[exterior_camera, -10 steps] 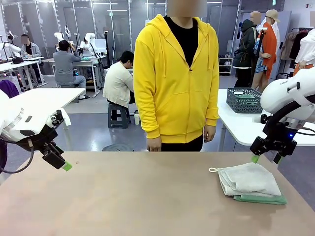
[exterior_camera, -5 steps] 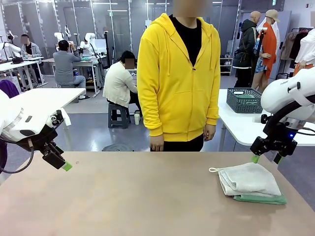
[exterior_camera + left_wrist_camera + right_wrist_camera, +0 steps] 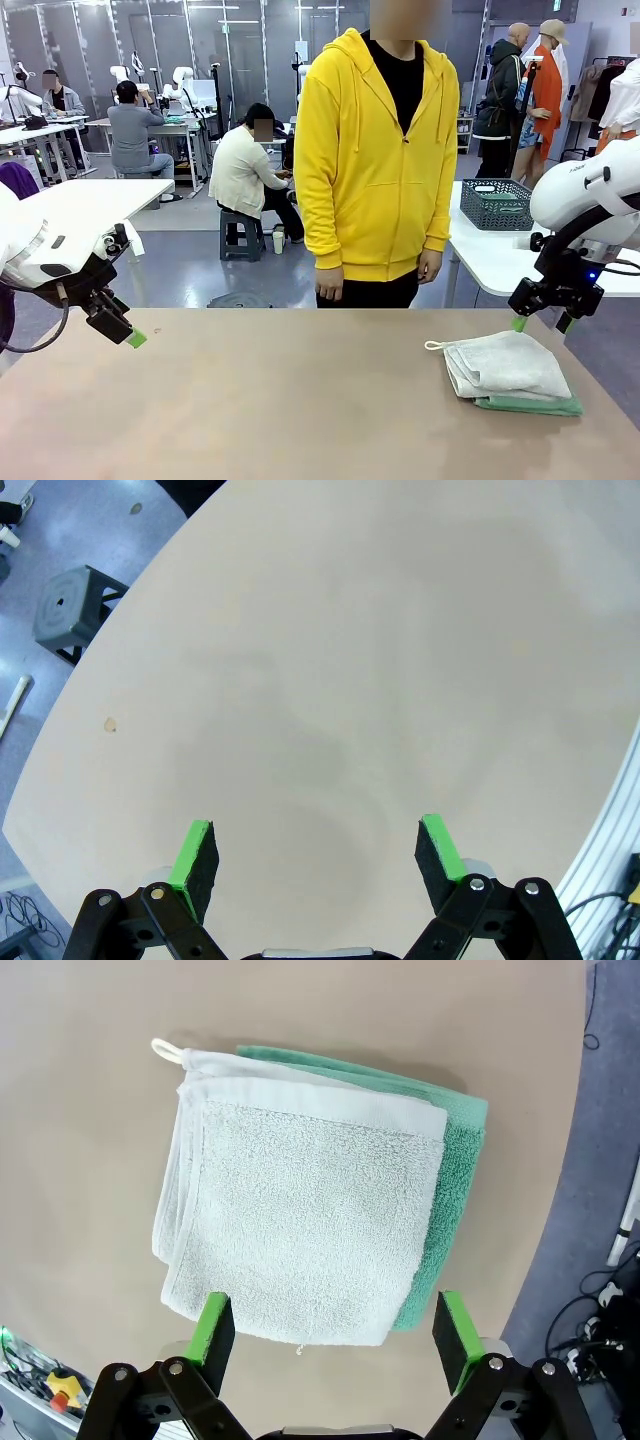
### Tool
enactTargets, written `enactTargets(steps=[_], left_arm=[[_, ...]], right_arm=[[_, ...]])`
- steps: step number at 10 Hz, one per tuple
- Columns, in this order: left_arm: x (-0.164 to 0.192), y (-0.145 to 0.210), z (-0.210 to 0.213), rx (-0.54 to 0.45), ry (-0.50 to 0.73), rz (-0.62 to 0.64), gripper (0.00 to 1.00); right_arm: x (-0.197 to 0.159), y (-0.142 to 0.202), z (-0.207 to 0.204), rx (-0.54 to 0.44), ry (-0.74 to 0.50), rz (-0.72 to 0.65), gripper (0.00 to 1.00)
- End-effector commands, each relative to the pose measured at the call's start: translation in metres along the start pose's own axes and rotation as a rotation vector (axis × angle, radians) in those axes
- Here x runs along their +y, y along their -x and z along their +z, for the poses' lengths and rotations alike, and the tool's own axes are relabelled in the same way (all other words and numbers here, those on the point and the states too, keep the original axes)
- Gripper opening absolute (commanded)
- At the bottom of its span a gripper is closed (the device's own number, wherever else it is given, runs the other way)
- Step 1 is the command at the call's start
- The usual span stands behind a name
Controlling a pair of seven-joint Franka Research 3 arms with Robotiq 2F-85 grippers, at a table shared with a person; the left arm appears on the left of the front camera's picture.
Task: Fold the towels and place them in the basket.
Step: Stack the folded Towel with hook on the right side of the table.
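Two folded towels lie stacked near the table's right edge: a cream-white towel (image 3: 505,366) (image 3: 300,1215) on top of a green towel (image 3: 530,405) (image 3: 450,1180), with a white loop (image 3: 165,1051) at one corner. My right gripper (image 3: 540,323) (image 3: 335,1325) hovers open just behind and above the stack, touching nothing. Over the table's left edge my left gripper (image 3: 130,338) (image 3: 315,855) hangs open above bare tabletop. The dark grey basket (image 3: 496,204) stands on a white table behind, to the right of the person.
A person in a yellow hoodie (image 3: 380,160) stands at the far side of the brown table (image 3: 280,400), hands down. A white table (image 3: 80,205) stands at the back left. A dark stool (image 3: 65,610) sits on the floor beyond the table edge.
The person has stepped to the right along the far side. Both arms and the towels have stayed still.
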State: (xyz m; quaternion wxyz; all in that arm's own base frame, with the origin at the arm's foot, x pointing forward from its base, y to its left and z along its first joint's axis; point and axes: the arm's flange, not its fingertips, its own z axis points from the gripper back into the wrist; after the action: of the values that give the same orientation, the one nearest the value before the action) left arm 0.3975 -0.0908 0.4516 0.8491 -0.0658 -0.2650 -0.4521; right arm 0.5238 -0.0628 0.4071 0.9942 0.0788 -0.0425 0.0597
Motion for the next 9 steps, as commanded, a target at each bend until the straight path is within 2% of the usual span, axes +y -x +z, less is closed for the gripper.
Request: enactTargets(steps=[1,3,4,5,7,9], left_arm=[[0.000,0.000,0.000,0.000,0.000,0.000,1.00],[0.036,-0.013,0.052,-0.013,0.092,0.025,1.00],[0.050,-0.011,0.079,-0.056,0.151,0.055,1.00],[0.065,-0.007,0.107,-0.102,0.178,0.084,1.00],[0.091,0.013,0.153,-0.179,0.199,0.161,1.00],[0.116,0.051,0.197,-0.274,0.250,0.256,1.00]], right_arm=[[0.000,0.000,0.000,0.000,0.000,0.000,1.00],[-0.001,0.016,0.072,-0.136,-0.013,0.144,1.00],[-0.004,0.030,0.098,-0.175,-0.016,0.200,1.00],[-0.010,0.045,0.122,-0.179,-0.072,0.274,1.00],[-0.027,0.077,0.165,-0.280,-0.194,0.366,1.00],[-0.045,0.120,0.200,-0.386,-0.305,0.440,1.00]])
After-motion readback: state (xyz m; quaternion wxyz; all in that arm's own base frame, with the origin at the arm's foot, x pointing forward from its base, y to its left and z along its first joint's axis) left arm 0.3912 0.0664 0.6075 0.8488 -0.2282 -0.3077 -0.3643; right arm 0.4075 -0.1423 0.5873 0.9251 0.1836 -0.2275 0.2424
